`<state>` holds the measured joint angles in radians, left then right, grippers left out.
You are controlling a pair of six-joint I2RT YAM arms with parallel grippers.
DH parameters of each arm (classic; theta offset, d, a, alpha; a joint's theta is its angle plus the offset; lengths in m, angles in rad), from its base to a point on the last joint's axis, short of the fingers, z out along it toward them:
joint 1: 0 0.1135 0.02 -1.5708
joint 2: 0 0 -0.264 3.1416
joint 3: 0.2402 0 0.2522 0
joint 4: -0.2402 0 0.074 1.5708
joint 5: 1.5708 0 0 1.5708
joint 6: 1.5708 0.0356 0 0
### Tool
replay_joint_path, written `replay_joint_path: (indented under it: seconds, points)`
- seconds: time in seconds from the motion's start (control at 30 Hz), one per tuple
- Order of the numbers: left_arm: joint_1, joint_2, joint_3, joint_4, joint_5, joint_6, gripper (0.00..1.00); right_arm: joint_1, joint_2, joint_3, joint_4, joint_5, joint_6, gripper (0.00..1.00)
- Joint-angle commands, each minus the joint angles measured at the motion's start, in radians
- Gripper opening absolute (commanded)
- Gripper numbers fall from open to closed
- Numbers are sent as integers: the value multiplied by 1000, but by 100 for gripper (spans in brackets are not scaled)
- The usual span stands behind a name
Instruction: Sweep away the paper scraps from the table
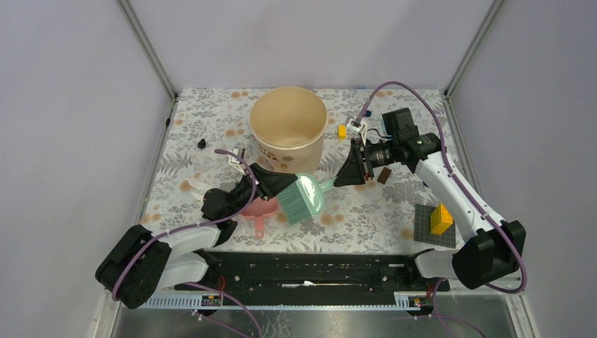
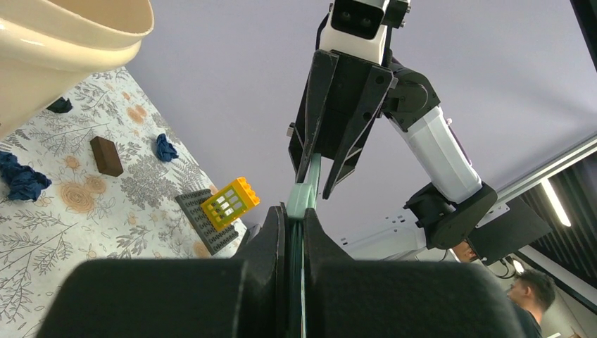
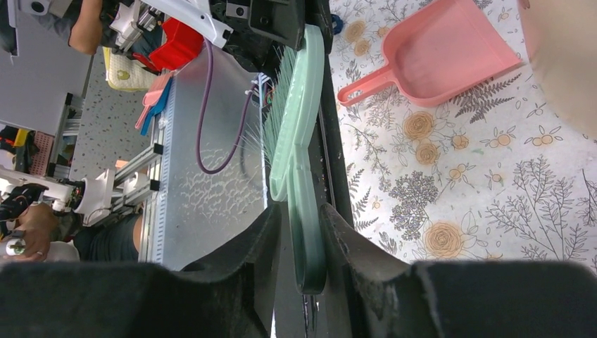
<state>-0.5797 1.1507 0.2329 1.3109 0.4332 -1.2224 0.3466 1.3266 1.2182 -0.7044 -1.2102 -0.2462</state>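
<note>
Flower-printed table (image 1: 366, 218) between pale grey walls, strewn with paper scraps (image 2: 24, 179): dark blue bits on the right half near a brown block (image 2: 105, 155), plus one black bit alone at far left, well apart from the rest. Held in the air over the middle of the table, a mint-green brush (image 1: 303, 197), bristle head tilted. Clamped narrowly at the head end by the left gripper (image 1: 276, 184), with fingers (image 2: 271, 239) pressed to both faces. Not yet pinched at the handle by the right gripper (image 1: 339, 182), with fingers (image 3: 260, 239) drawn in close on either side. Just beside the brush head, lying flat on the table, a pink dustpan (image 1: 262, 210). Standing behind, a cream bucket (image 1: 288, 130). At near right, a yellow brick (image 1: 441, 220) set on a grey baseplate (image 1: 426, 236).
</note>
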Motion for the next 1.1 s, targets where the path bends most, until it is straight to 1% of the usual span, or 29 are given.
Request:
replay_joint_path:
  seconds: [0.0,0.3,0.37,0.4,0.43,0.47,0.5,0.53,0.57,0.6,0.63,0.67,0.7,0.8,0.87,0.93,1.0,1.07]
  points:
    - [6,26,-1,112,-5,-13,0,-1,-30,-1,17,-2,2,32]
    - [7,45,1,128,-4,-20,0,-2,-26,-15,32,25,12,23]
    - [7,53,7,125,8,-20,0,-2,-25,-23,45,30,19,16]
    - [6,60,13,120,18,-17,0,-2,-25,-30,59,41,30,10]
    - [7,65,22,106,34,-7,2,-2,-27,-39,72,58,39,1]
    - [6,64,34,75,46,15,14,-2,-28,-43,78,80,42,0]
    - [7,52,44,23,48,36,30,-2,-29,-46,80,103,43,0]
    - [6,29,53,-40,41,66,39,-3,-29,-46,80,124,43,0]
    - [6,-5,64,-129,26,103,46,-7,-31,-46,80,141,45,0]
    - [5,-57,80,-278,10,147,51,-13,-34,-46,81,164,43,0]
    - [2,-104,102,-360,-8,204,53,-20,-40,-48,80,185,38,0]
    - [-8,-152,125,-534,-42,259,55,-24,-49,-51,81,214,30,0]
    - [-23,-198,148,-656,-89,317,56,-26,-60,-57,82,257,18,0]
    - [-89,-305,234,-1064,-327,442,61,-34,-87,-83,84,392,-22,0]
    - [-127,-318,310,-1367,-535,434,62,-39,-100,-103,86,468,-38,0]
    - [-134,-285,392,-1595,-646,400,61,-41,-110,-118,92,525,-51,0]
    - [-135,-256,414,-1701,-681,371,61,-42,-116,-129,95,568,-61,0]
    - [-136,-253,394,-1717,-679,339,60,-41,-119,-134,100,607,-66,0]
